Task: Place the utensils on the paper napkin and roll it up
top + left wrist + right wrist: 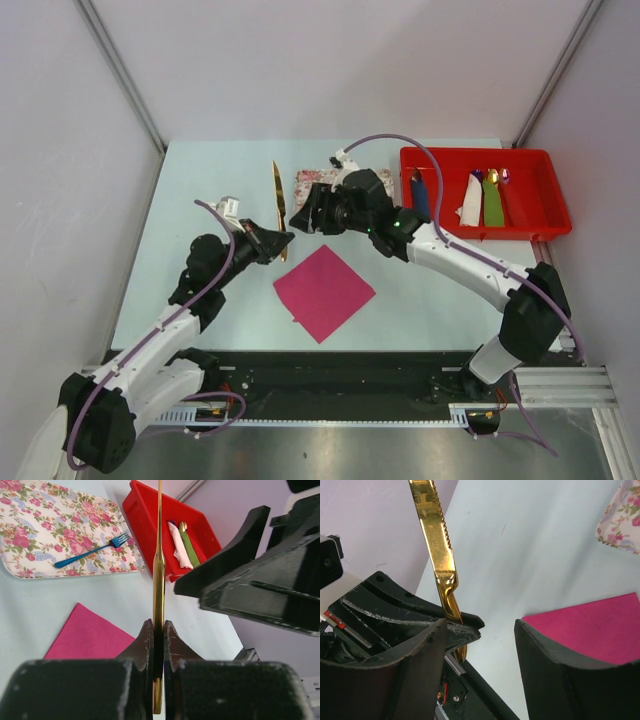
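The fork [90, 554] lies on the tray [45, 525]; knife [278, 195] left of it, napkin [323, 292] before, bin [545, 200] right.

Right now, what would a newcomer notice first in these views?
The gold knife stands out, pinched at its handle end by the left arm's fingers, left of centre in the top view. Beside it the magenta napkin lies flat in the middle with nothing on it, and a red bin holding rolled bundles sits at the far right. The right arm's fingers hang open close by the knife.
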Robot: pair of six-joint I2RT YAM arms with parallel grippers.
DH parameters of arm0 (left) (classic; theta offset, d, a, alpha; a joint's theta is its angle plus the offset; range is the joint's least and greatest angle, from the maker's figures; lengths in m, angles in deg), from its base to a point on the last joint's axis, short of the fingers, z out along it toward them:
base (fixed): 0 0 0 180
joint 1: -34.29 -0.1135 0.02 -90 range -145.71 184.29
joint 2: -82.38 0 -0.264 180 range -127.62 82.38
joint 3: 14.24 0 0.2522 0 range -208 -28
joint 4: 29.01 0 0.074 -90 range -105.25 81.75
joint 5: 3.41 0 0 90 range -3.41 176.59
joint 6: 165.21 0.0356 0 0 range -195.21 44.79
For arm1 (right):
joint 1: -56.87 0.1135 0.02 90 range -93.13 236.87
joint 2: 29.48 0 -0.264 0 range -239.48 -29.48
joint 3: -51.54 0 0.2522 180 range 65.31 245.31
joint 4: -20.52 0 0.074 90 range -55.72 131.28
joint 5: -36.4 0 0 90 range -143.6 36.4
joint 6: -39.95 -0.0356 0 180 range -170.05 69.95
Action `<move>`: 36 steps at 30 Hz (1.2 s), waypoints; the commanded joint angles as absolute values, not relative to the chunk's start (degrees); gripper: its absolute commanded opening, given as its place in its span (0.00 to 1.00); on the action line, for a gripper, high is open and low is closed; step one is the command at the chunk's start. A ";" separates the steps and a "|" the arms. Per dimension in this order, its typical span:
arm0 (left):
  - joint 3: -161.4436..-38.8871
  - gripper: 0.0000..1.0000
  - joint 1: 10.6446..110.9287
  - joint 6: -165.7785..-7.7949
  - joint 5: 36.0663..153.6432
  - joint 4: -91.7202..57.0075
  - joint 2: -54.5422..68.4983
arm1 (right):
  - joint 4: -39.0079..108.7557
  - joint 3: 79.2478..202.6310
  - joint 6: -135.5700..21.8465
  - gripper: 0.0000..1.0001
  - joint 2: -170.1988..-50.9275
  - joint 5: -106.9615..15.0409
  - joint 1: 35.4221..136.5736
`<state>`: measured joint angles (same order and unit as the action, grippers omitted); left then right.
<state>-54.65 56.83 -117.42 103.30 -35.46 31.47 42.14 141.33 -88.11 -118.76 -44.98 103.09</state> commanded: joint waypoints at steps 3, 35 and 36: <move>-54.63 0.00 58.02 -119.06 103.29 -38.02 31.76 | 35.87 144.49 -88.81 0.56 -120.45 -47.45 104.50; -54.36 0.00 60.92 -117.92 100.74 -37.49 31.41 | 35.95 141.60 -92.41 0.31 -121.68 -49.73 107.06; -54.36 0.00 61.01 -117.92 100.74 -37.58 31.49 | 35.77 141.42 -92.50 0.32 -121.59 -49.73 107.06</move>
